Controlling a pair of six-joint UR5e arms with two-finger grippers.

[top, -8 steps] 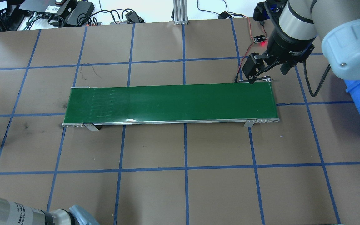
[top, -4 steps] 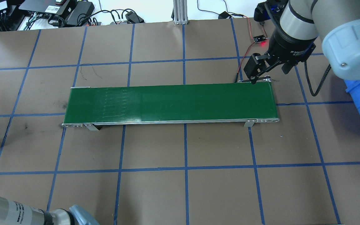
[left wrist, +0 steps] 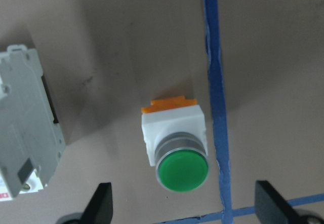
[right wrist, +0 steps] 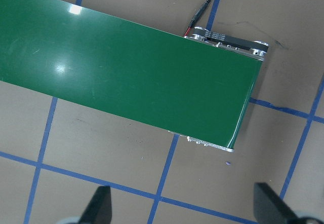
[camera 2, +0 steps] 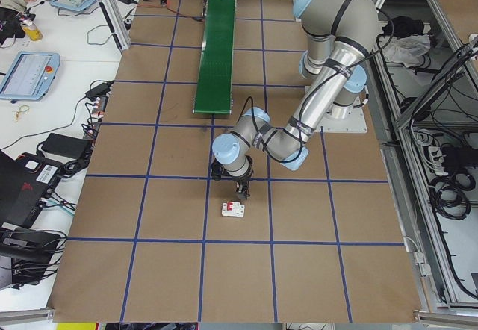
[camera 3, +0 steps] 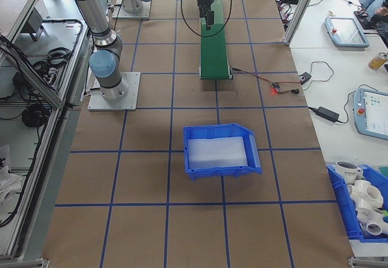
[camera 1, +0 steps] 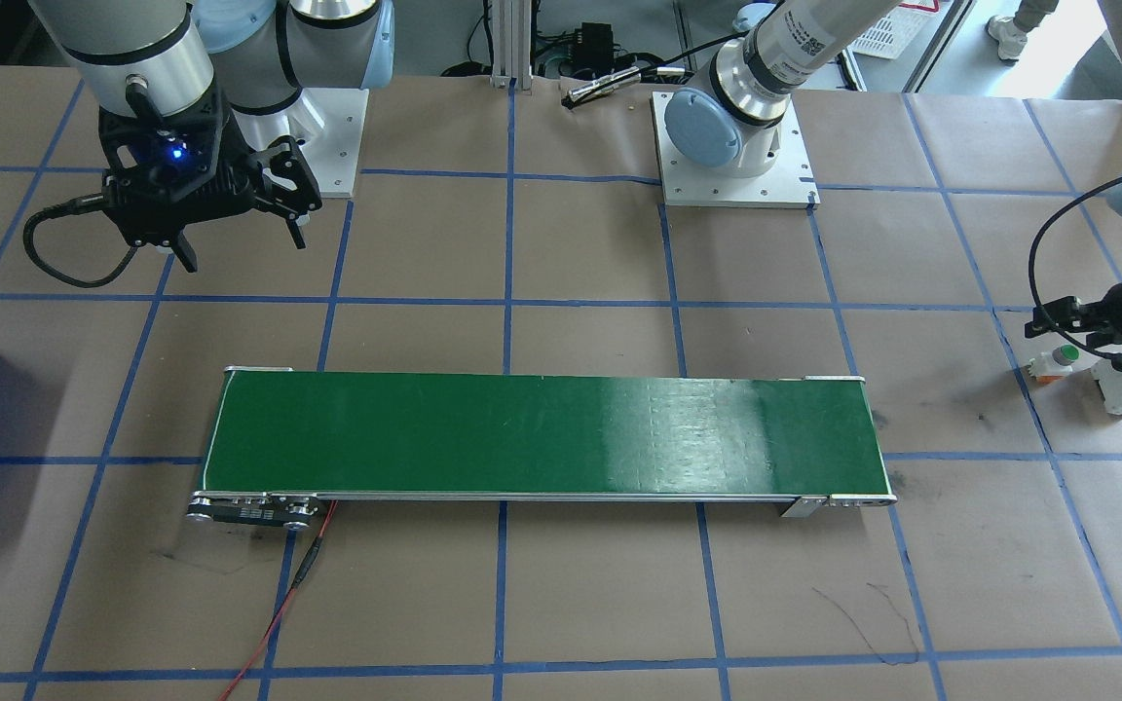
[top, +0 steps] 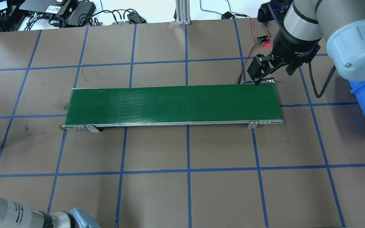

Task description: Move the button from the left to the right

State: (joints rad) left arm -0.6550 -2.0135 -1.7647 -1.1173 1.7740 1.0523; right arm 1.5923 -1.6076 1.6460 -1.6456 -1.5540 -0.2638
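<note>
Left claw [left wrist: 182,209] is spread wide and empty, hanging over the small push-button with round green cap, white blocky body and orange base [left wrist: 175,142]. The button stands upright on the brown paper-covered table [left wrist: 126,41], directly between the two fingertips and slightly ahead of them. Its long axis runs cap-to-base, roughly perpendicular to the line between the fingers, so closing should pinch the white body across its flanks. That looks right for a straight descent.

Just off to one side of the claw: a white blocky circuit breaker [left wrist: 23,127], apart from the button, not touching. A blue tape line [left wrist: 215,82] runs close beside the button on the other side.

Right claw [top: 266,74] is also open and empty, hovering by the far end of the long green conveyor belt [top: 173,104]; well apart from the button, so left arm is clearly the nearer one.

Count: one button, one breaker, one belt, two blue plastic bins [camera 3: 219,150].
</note>
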